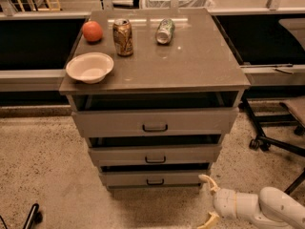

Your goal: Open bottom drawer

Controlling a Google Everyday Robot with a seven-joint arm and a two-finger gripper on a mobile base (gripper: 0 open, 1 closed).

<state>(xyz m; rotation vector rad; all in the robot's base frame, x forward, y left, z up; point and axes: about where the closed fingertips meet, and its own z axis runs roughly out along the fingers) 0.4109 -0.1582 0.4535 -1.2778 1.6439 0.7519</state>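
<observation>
Hovering at 5 o'clock, white two-finger pincer (208,199) spread wide, empty, held low, presumably for low reach. Grey-brown flat bottom drawer (126,178) at 6 o'clock, lowest of three; small dark bar handle (155,181) ungrasped.

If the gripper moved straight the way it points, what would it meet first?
Probably the right end of the bottom drawer: the open gripper, low on the right, points left toward it. Depth is unclear; it might pass in front instead.
</observation>
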